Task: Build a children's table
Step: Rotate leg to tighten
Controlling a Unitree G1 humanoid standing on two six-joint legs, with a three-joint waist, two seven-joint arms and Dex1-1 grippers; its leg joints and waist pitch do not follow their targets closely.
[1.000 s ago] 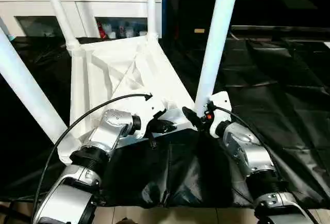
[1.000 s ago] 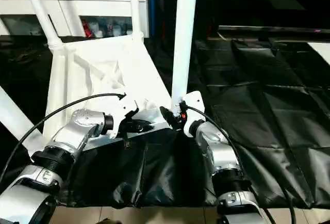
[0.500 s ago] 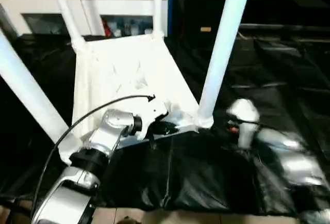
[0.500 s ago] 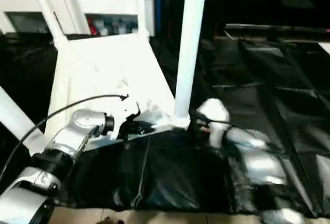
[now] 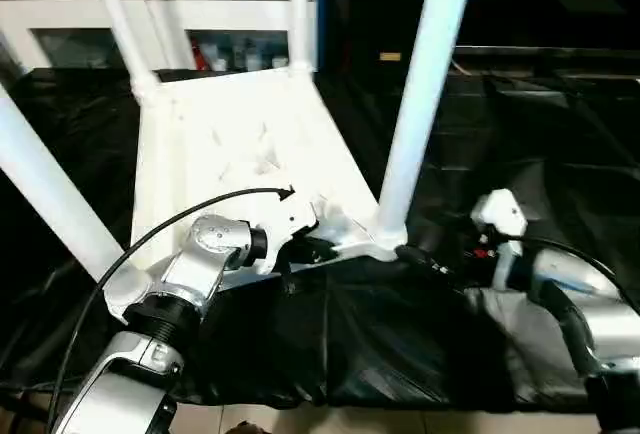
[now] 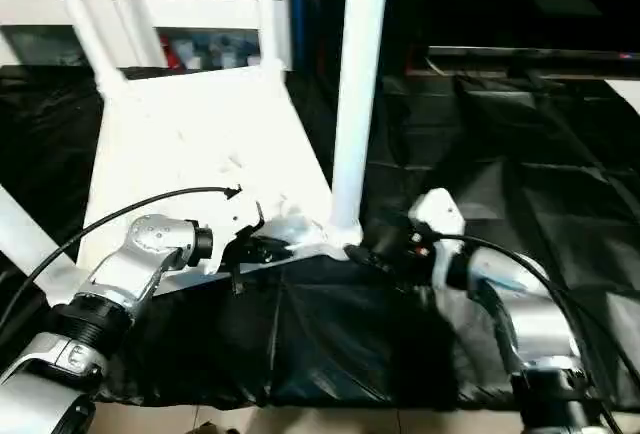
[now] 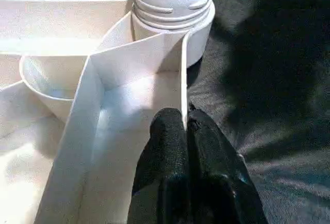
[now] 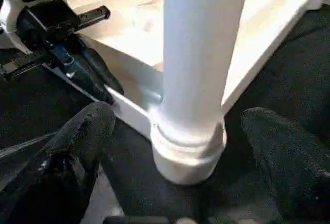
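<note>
Right wrist view: right gripper [image 8: 175, 146] (fingers spread) faces table leg [image 8: 198, 69].

Tabletop [image 5: 230, 144] white, 4 legs [image 5: 425, 84] white – underside ribbed. Floor sheet [image 5: 520, 164] glossy black. Forearms [image 5: 200, 264] silver, fingers [image 7: 170, 146] black. Cabinet [image 5: 60, 4] white, red items [image 5: 205, 54] behind its glass.

Left arm reaches forward and inward, forearm silver, cable looping over the wrist. Left gripper [image 7: 186, 131]: black fingers pressed together, pinching a thin white edge. Right arm bent in from the right side, wrist turned inward. Right gripper [image 8: 175, 131]: fingers [image 8: 85, 131] spread wide, nothing held.
</note>
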